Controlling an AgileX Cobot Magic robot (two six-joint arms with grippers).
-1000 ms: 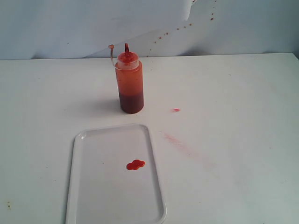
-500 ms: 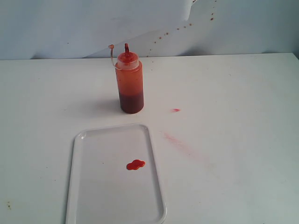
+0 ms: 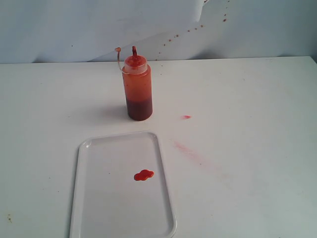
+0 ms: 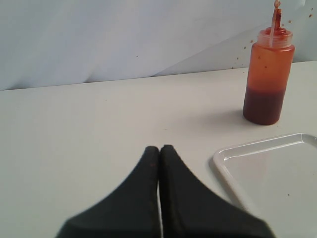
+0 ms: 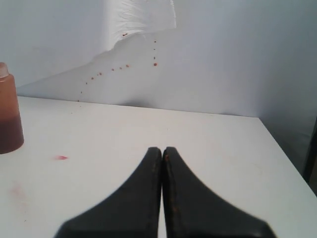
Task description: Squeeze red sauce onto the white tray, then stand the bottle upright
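Observation:
The bottle (image 3: 137, 89) stands upright on the table behind the white tray (image 3: 99, 208), its red nozzle up and its small cap hanging on a tether. A small blob of red sauce (image 3: 143, 175) lies on the tray. Neither gripper shows in the exterior view. In the left wrist view my left gripper (image 4: 159, 148) is shut and empty, well short of the bottle (image 4: 266, 74) and beside the tray's corner (image 4: 225, 161). My right gripper (image 5: 162, 149) is also shut and empty, with the bottle (image 5: 9, 124) at that view's edge.
A red drop (image 3: 186, 117) and a faint pinkish smear (image 3: 185, 148) mark the table right of the tray. Small red specks dot the pale backdrop (image 3: 178, 34). The table's right edge (image 5: 282, 153) shows in the right wrist view.

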